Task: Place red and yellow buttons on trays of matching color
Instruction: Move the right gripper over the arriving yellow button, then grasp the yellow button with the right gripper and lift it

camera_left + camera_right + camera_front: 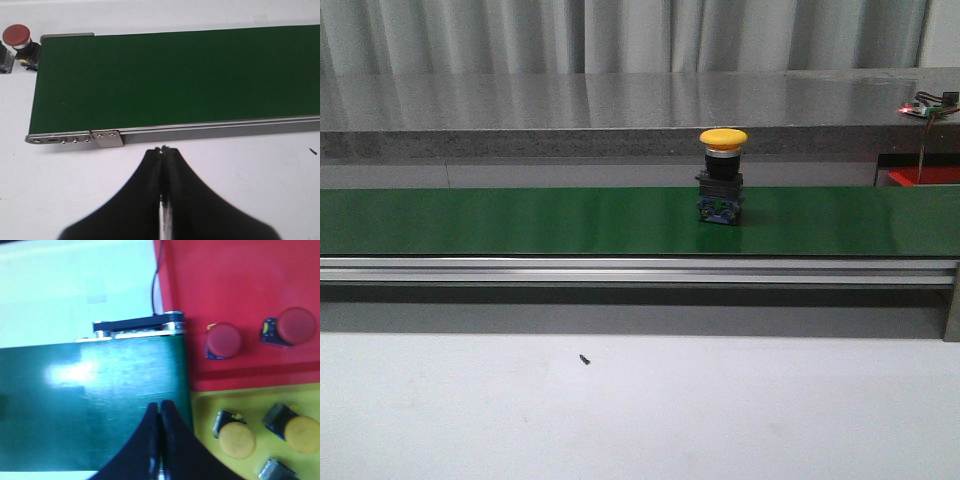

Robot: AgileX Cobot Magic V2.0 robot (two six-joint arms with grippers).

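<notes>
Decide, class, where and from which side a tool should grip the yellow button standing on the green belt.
Grip the black body below the wide yellow cap, coming down from above. The yellow button stands upright on the belt; the cap overhangs, so fingers closed beneath it probably will not slip off.

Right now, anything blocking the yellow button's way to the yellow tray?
Nothing visible on the belt: the yellow button stands alone on the green conveyor. At the belt's end, the yellow tray already holds several yellow buttons, with bare tray near the conveyor edge. Both tools, left and right, are shut and empty.
</notes>
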